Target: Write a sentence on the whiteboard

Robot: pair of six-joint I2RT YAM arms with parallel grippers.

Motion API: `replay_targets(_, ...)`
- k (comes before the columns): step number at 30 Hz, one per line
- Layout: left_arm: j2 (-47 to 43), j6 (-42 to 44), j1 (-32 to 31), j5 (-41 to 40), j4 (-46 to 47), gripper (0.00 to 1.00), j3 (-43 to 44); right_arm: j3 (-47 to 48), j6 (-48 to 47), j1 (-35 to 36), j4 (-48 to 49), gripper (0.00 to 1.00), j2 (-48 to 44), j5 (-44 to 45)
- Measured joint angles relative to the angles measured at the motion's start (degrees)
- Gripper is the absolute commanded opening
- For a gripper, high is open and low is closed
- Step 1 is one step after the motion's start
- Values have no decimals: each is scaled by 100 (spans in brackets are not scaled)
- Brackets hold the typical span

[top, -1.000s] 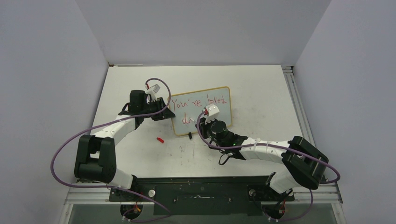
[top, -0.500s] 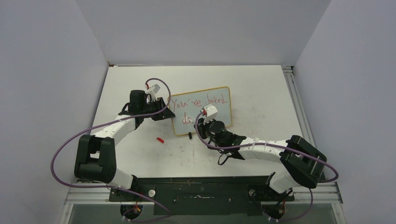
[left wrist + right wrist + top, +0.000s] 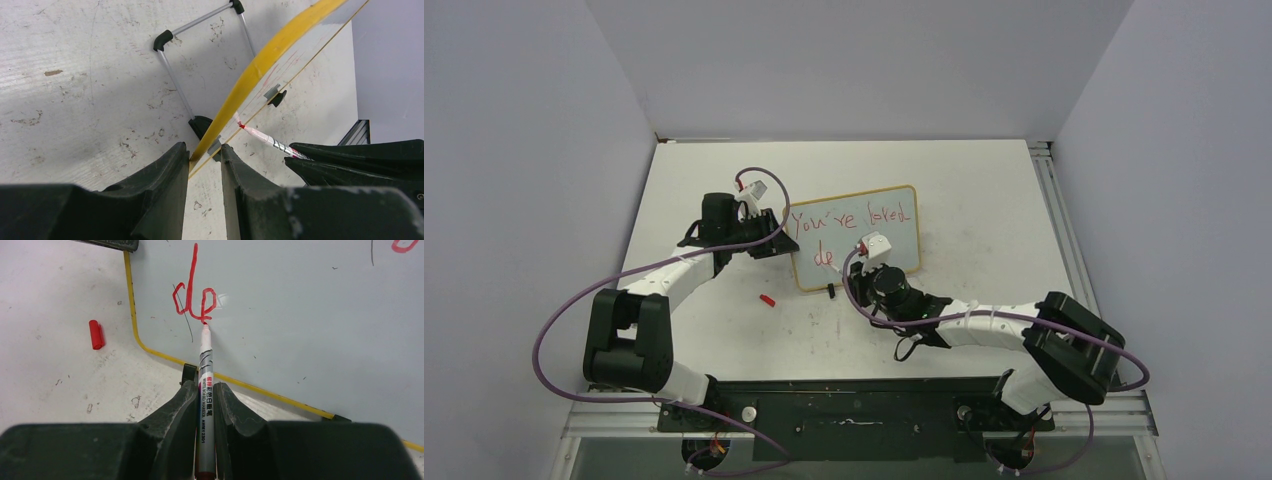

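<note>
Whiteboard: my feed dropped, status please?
Left gripper shut on whiteboard frame. Right gripper shut on marker, tip at "de" of sentence. Red cap beside board, clear.

Soft, even overhead light leaves the desk (image 3: pixel 984 200) bright in the top view, with only faint, soft-edged shadows. In the left wrist view the whiteboard (image 3: pixel 260 65) casts a broad soft shadow, and the left hand (image 3: pixel 204 150) near the lens is dark and slightly blurred. The right wrist view shows a small glare spot beside the sentence (image 3: pixel 195 302); the marker (image 3: pixel 206 385) is sharp.
</note>
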Motion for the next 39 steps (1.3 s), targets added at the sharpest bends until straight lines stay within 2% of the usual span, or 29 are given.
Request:
replay_targets(17, 0, 0, 0, 0, 0, 28, 0, -31, -31, -4, -258, 5, -629, 326)
replay_targets(39, 0, 0, 0, 0, 0, 28, 0, -28, -101, -85, -240, 5, -345, 280)
